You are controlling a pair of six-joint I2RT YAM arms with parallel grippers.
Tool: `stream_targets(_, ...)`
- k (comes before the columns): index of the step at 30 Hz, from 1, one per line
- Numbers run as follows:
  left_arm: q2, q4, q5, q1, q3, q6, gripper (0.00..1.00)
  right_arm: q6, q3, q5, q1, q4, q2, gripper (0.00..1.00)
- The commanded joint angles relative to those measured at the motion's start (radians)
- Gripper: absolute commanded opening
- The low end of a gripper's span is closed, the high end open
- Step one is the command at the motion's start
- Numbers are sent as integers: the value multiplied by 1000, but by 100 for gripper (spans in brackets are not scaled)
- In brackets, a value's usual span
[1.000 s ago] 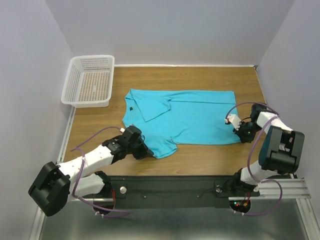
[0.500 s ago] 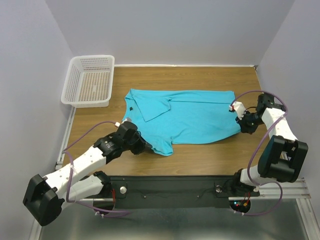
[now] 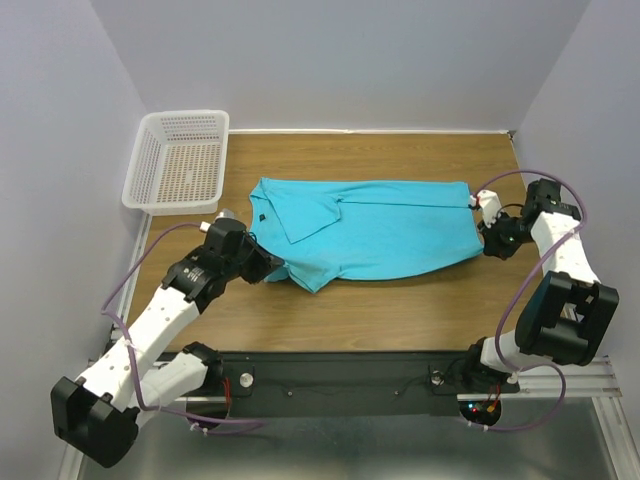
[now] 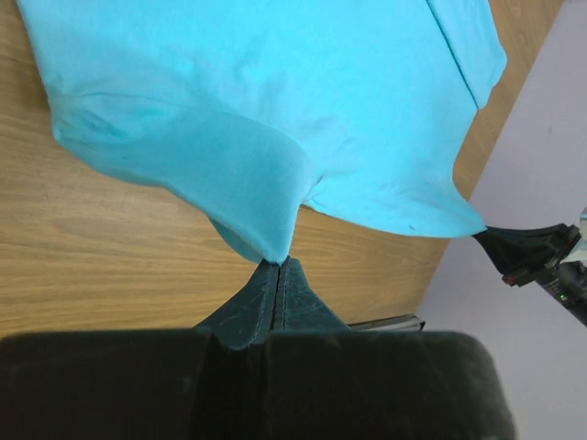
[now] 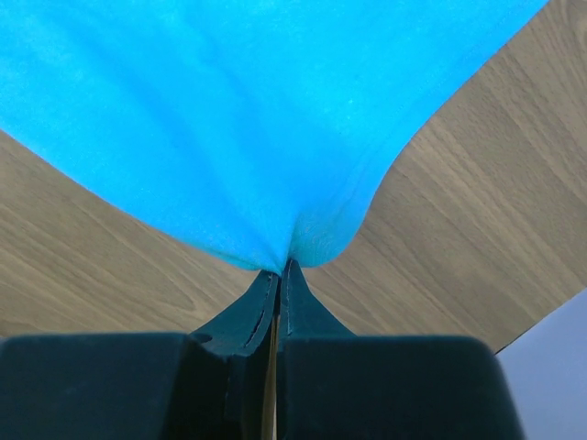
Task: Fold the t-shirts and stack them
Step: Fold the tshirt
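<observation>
T-shirt (image 3: 370, 235), turquoise and short-sleeved, lies spread across the middle of the wooden bench (image 3: 400, 320). Its neck is toward the left, with a small dark label (image 3: 262, 214) inside it, and its hem is toward the right. It looks like light, limp cotton with no stiffness of its own. It will likely sag between any two holds and drag or bunch if one end moves ahead of the other. It is not fragile and seems unlikely to slip from a firm pinch. The sensible places to take it are edges and corners, where a thin fold fits between the fingers.

That is where it is held. The left claw (image 3: 275, 270) is fully closed on a peak of cloth at the near corner of the sleeve end. The right claw (image 3: 488, 241) is likewise pinched tight on the near corner of the hem end. Between them the near edge is drawn up and inward.

Beyond the shirt, a white mesh basket (image 3: 178, 160) sits at the far left corner, well apart from it.

The overhead view gives the whole layout, the basket and both arms, but hides the pinches under the wrists. Each wrist view shows its fingers pressed together, with the fabric rising in a tent to the tips and bare wood beneath. The left wrist view also catches the right claw's dark tip at the far corner.
</observation>
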Motion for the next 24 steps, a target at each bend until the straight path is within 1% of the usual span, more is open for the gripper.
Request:
stream_targets(1,21,-23,29,32,81,67,0,29,39,-57,-23,35,1,1)
stream_targets(5,37,-26,32,58,130,88,0,40,52,-103,-26,42,10,0)
stream_targets(12,28,-71,23,122,187,119,0,70,85,-114,-37,59,40,1)
stream_targets(24,-8,-63,124,225,101,127,0,101,94,-103,-84,55,106,1)
